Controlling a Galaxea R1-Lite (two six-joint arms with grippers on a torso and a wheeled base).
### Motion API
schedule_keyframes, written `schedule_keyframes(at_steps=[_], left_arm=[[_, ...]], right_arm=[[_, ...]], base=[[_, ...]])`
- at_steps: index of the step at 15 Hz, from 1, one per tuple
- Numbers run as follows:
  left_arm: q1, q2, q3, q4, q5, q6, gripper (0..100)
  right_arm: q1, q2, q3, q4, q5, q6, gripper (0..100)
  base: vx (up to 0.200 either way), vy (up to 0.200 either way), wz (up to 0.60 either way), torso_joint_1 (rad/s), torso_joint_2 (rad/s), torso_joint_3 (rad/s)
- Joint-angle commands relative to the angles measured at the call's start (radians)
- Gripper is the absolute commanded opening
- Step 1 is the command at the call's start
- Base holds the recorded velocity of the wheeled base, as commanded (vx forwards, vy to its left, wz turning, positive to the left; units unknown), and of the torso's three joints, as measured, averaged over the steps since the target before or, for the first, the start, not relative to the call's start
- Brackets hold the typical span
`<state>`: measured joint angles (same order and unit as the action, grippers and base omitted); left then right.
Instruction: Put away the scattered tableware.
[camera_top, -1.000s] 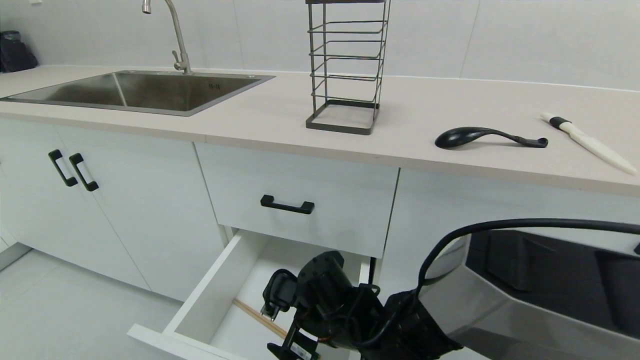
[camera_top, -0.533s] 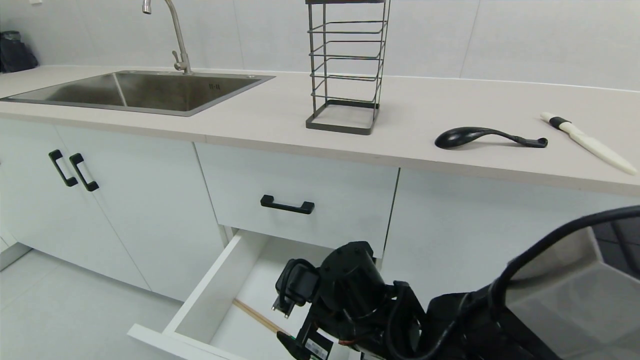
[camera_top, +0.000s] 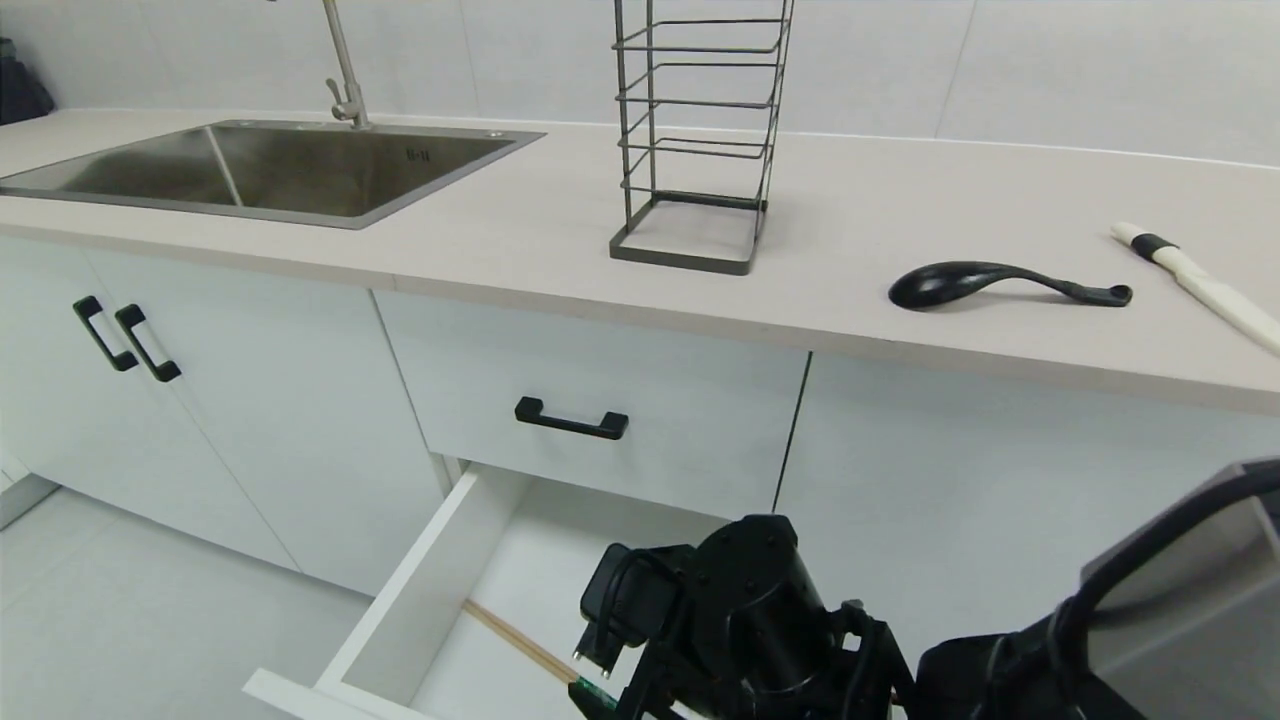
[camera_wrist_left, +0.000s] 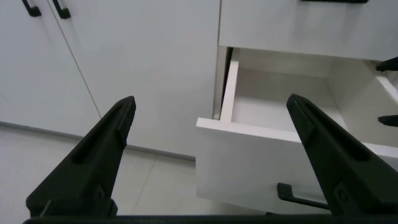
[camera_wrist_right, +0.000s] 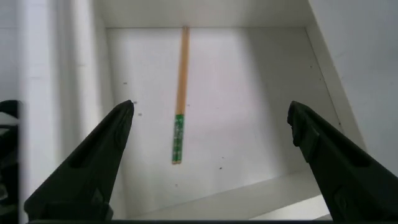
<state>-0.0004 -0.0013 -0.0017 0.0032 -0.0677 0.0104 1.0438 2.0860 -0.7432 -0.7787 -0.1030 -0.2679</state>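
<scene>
A black spoon (camera_top: 1000, 283) and a white knife with a black band (camera_top: 1200, 290) lie on the counter (camera_top: 520, 230) at the right. Below it the lower drawer (camera_top: 400, 610) stands pulled out. Wooden chopsticks with a green end (camera_wrist_right: 180, 93) lie on its white floor, and they also show in the head view as the chopsticks (camera_top: 515, 640). My right gripper (camera_wrist_right: 211, 165) hangs open above the drawer, empty and clear of the chopsticks. My left gripper (camera_wrist_left: 211, 165) is open and empty, low down outside the drawer's left front corner (camera_wrist_left: 208, 124).
A tall wire rack (camera_top: 690, 140) stands mid-counter, with a steel sink (camera_top: 260, 165) and tap to its left. The upper drawer (camera_top: 570, 425) is closed just above the open one. Cabinet doors with black handles (camera_top: 125, 340) are at the left, over bare floor.
My right arm has moved to the right and a little up over the open drawer. The head camera has tilted slightly, shifting the whole picture. The tableware lies as before.
</scene>
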Motion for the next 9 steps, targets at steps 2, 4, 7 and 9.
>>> schedule_keyframes(at_steps=[2, 4, 7, 9], left_arm=[[0.000, 0.001, 0.000, -0.002, 0.000, 0.000, 100], [0.000, 0.001, 0.000, -0.002, 0.000, 0.000, 100], [0.000, 0.001, 0.000, -0.002, 0.000, 0.000, 100], [0.000, 0.001, 0.000, -0.002, 0.000, 0.000, 100]], right_arm=[[0.022, -0.009, -0.001, -0.001, 0.002, -0.001, 100], [0.031, -0.017, 0.001, 0.004, 0.000, -0.002, 100], [0.035, -0.018, 0.001, 0.006, 0.000, -0.001, 100], [0.035, -0.017, 0.001, 0.006, 0.000, -0.001, 100]], base=[[0.000, 0.000, 0.00, 0.225, -0.47, -0.256], [0.000, 0.000, 0.00, 0.198, -0.69, -0.227], [0.000, 0.000, 0.00, 0.118, -0.50, -0.238], [0.000, 0.000, 0.00, 0.171, -0.50, -0.234]])
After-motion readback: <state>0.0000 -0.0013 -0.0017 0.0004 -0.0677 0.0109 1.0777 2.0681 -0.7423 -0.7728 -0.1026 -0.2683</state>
